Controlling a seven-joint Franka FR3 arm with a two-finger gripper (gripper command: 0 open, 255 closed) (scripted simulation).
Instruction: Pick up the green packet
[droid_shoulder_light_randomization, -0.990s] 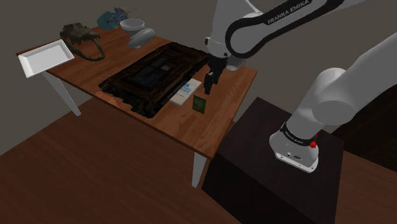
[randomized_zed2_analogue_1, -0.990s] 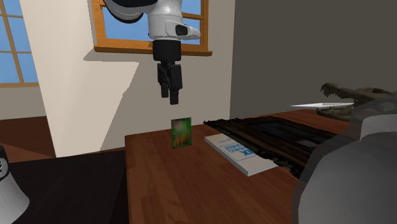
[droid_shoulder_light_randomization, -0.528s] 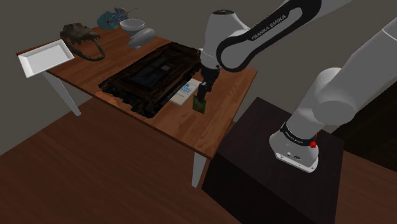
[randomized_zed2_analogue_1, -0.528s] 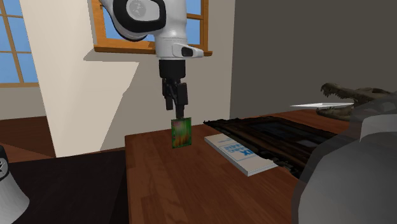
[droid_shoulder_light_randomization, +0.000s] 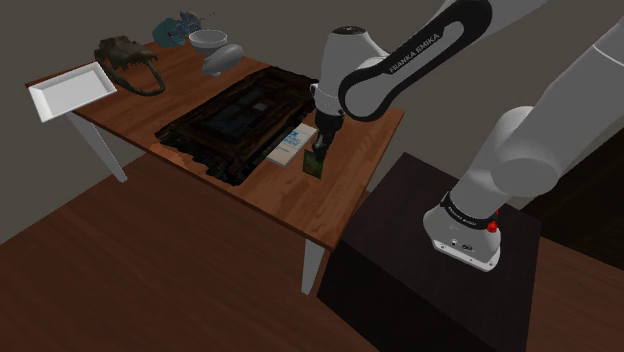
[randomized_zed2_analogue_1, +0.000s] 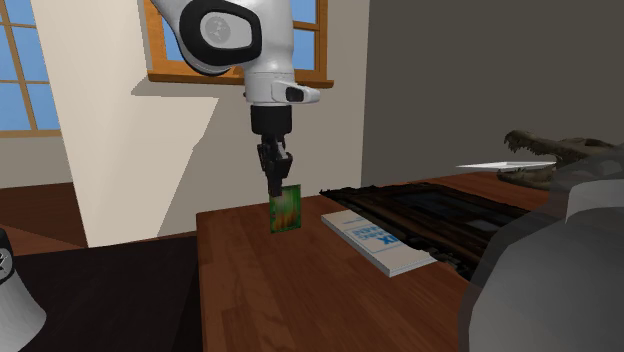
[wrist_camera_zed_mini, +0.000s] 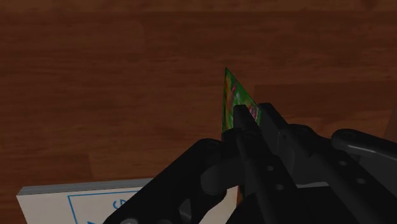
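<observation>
White Franka arm (droid_shoulder_light_randomization: 400, 65) rose off the dark box stand (droid_shoulder_light_randomization: 420, 260). Its forearm slanted down toward 8 o'clock in the shoulder view, wrist bent so the all-black two-finger gripper (randomized_zed2_analogue_1: 277, 188) pointed straight down. Gripper sat over the top edge of the small green printed packet (randomized_zed2_analogue_1: 288, 212); could not tell whether it was clamped on it or just around it. Packet stood upright on the brown wooden table (randomized_zed2_analogue_1: 260, 290). A flat white box with blue print (randomized_zed2_analogue_1: 378, 243) lay near it, at its 4 o'clock in the second exterior view.
</observation>
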